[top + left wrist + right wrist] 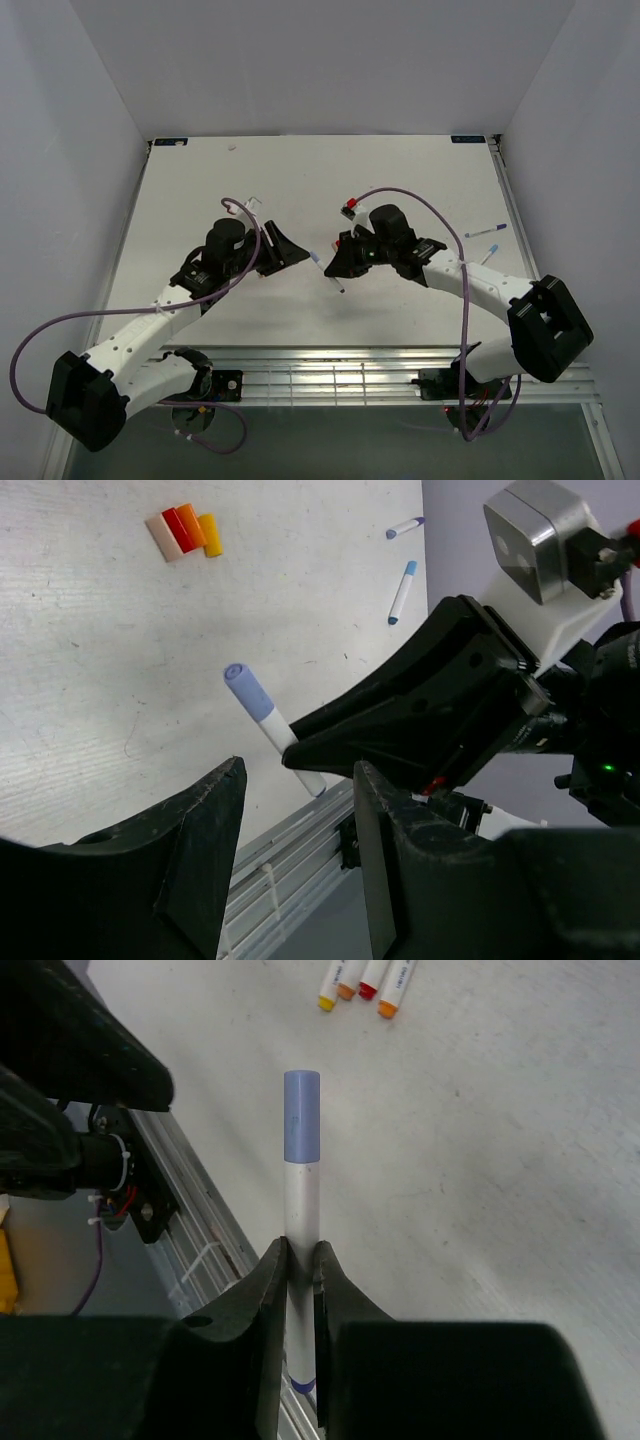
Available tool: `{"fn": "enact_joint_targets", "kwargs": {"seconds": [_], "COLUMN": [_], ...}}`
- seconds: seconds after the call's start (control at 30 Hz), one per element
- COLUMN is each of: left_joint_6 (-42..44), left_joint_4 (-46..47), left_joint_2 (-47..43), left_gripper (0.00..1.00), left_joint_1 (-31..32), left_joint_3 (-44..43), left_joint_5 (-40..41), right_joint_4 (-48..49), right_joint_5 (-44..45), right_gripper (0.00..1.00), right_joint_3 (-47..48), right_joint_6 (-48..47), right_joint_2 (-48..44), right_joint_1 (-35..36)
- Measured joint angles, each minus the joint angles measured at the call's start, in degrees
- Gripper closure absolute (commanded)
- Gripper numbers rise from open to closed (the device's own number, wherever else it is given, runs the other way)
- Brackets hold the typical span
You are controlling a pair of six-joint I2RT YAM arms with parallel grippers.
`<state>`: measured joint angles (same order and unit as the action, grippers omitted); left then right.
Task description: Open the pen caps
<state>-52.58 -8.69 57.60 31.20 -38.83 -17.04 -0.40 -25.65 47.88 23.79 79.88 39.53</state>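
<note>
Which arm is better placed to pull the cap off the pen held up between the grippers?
Left. The right gripper is shut on the white pen, leaving its blue-purple cap free. The left gripper is open, with the cap just ahead of its jaws.

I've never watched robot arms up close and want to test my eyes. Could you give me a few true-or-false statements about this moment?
1. The right gripper is shut on a white-barrelled pen. True.
2. That pen's cap has been pulled off. False: the cap sits on the pen's end.
3. The cap is red. False: it is pale blue-purple.
4. The left gripper is open and holds nothing. True.
5. No other pens are on the table. False: at least two more pens with blue caps lie on it.
</note>
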Motion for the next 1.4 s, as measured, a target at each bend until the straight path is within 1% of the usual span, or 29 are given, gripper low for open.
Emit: {"fn": "enact_joint_targets", "kwargs": {"seconds": [0.33, 0.6, 0.67, 0.77, 0.83, 0.9, 1.0, 1.03, 1.13, 1.17, 1.23, 1.27, 1.4], "left_joint_6": [-1.99, -1.99, -1.97, -2.03, -2.03, -2.01, -1.97, -2.05, -2.29, -2.34, -2.36, -2.36, -1.92], "left_joint_4": [1.11, 1.20, 1.31, 1.31, 1.31, 1.38, 1.38, 1.46, 2.36, 2.36, 2.40, 2.51, 2.38], "left_joint_2": [1.11, 1.36, 1.62, 2.25, 2.45, 2.60, 2.73, 2.73, 2.73, 2.71, 2.80, 2.82, 2.91], "left_gripper": [0.44, 0.44, 0.46, 0.51, 0.57, 0.61, 0.69, 0.75, 0.83, 0.90, 0.95, 0.99, 1.00], "left_joint_1": [0.00, 0.00, 0.00, 0.00, 0.00, 0.00, 0.00, 0.00, 0.09, 0.09, 0.07, 0.07, 0.07], "left_joint_3": [1.09, 1.73, 1.73, 1.73, 1.73, 1.73, 1.73, 1.73, 1.57, 1.57, 1.57, 1.57, 1.57], "left_joint_5": [0.00, 0.15, 0.26, 0.42, 0.55, 0.61, 0.72, 0.70, 0.48, 0.48, 0.48, 0.48, 0.31], "right_joint_4": [3.76, 4.07, 4.02, 4.07, 4.17, 4.42, 4.94, 4.94, 4.90, 4.87, 4.87, 4.87, 4.92], "right_joint_5": [0.55, 1.97, 2.16, 2.43, 2.49, 2.56, 2.58, 2.58, 2.62, 2.62, 2.54, 2.38, 1.27], "right_gripper": [0.92, 0.92, 0.92, 0.92, 0.92, 0.92, 0.92, 0.92, 0.92, 0.85, 0.76, 0.70, 0.63], "right_joint_3": [1.97, 2.27, 2.27, 2.27, 2.27, 2.27, 2.27, 2.27, 2.27, 2.27, 2.27, 2.29, 3.34], "right_joint_6": [3.26, 4.35, 4.39, 4.42, 4.42, 4.42, 4.42, 4.42, 4.31, 4.24, 4.09, 3.89, 2.80], "right_joint_2": [-0.04, -0.09, -0.20, -0.70, -0.83, -0.81, -0.81, -0.81, -0.79, -0.81, -0.74, -0.70, 0.24], "right_joint_1": [6.05, 7.69, 7.98, 8.31, 8.48, 8.55, 8.57, 8.57, 8.72, 8.76, 8.76, 8.76, 8.76]}}
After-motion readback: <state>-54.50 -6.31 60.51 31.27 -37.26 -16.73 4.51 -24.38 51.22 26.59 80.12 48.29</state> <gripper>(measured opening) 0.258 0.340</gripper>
